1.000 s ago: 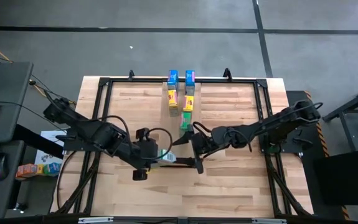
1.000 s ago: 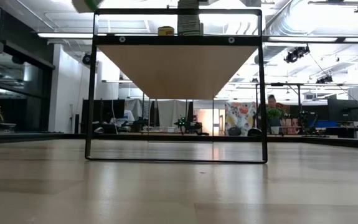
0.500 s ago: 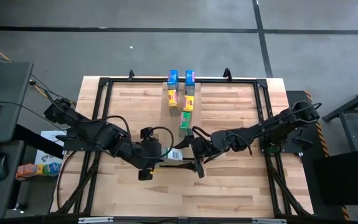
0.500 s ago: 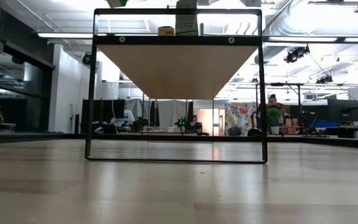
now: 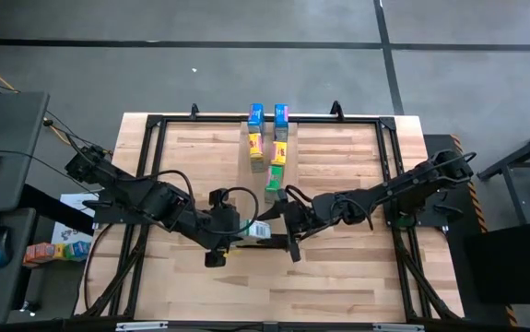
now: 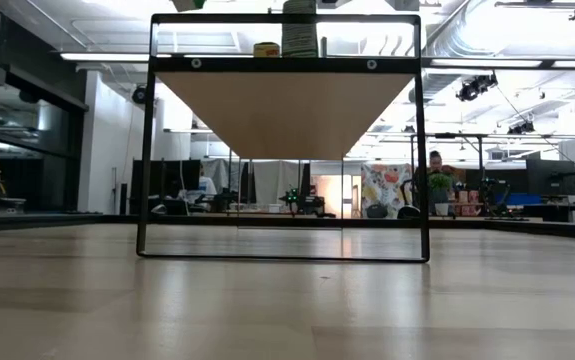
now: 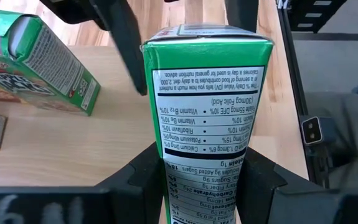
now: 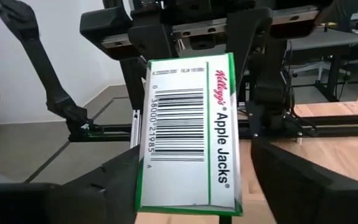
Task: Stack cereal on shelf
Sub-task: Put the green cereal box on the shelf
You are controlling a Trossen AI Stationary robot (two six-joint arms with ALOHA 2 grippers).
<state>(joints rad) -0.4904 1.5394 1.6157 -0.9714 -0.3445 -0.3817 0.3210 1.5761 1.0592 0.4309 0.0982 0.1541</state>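
**Mid-air handover of a green box, above the middle of the desk**

Pinching one end of the green cereal box (image 7: 207,93) with the left hand (image 7: 205,177), both fingers pressed flat on its broad faces. Holding it clear of the desk (image 6: 287,300), with the long axis running out from this hand straight toward the other arm.

Straddling the free end with the right hand (image 8: 191,174): fingers spread, one on each side of the barcode panel. Showing a sliver of gap on at least one side, so not yet counting this as a grip. Judging the right hand to be the nearer one to the free end, and lined up along the box's length rather than across it.

Noting a second green box (image 5: 272,180) lying on its side just beyond the two hands. Seeing, farther on, the row of blue and yellow boxes (image 5: 266,138) standing at the far edge of the shelf (image 6: 285,110).

Reading the step in hand as the pass from left to right. Expecting the next move to need a firm close across the broad faces before any release by the left hand. Watching for the box tipping if only one hand is gripping near its end.
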